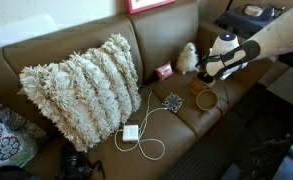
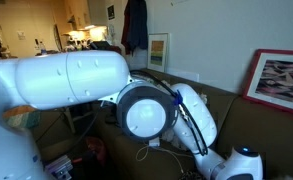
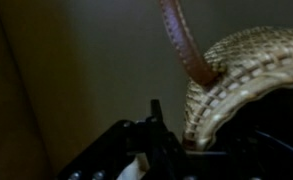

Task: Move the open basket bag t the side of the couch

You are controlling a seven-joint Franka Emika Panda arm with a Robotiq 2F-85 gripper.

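Open basket bag (image 1: 203, 97) sits on the seat cushion of the brown leather couch (image 1: 46, 55), towards the end where the arm reaches in, round mouth facing up. The gripper (image 1: 206, 79) hangs right over it, fingertips down at its rim. The fingers are opening, not grasping the weave. In the wrist view the open basket bag (image 3: 248, 75) fills the right side, tan weave close to the dark gripper (image 3: 151, 135), with a brown strap (image 3: 179, 40) rising from its rim. Just behind the basket, against the backrest, sits a cream fuzzy lump (image 1: 188, 56), with a small pink box (image 1: 164, 71) beside it. Further along the seat lie a black-and-white patterned square (image 1: 173, 102), a white charger with its looping cable (image 1: 132, 132) and a big shaggy cream pillow (image 1: 81, 90). In an exterior view the robot arm (image 2: 76, 80) blocks most of the scene, with a framed picture (image 2: 286, 80) leaning behind it.
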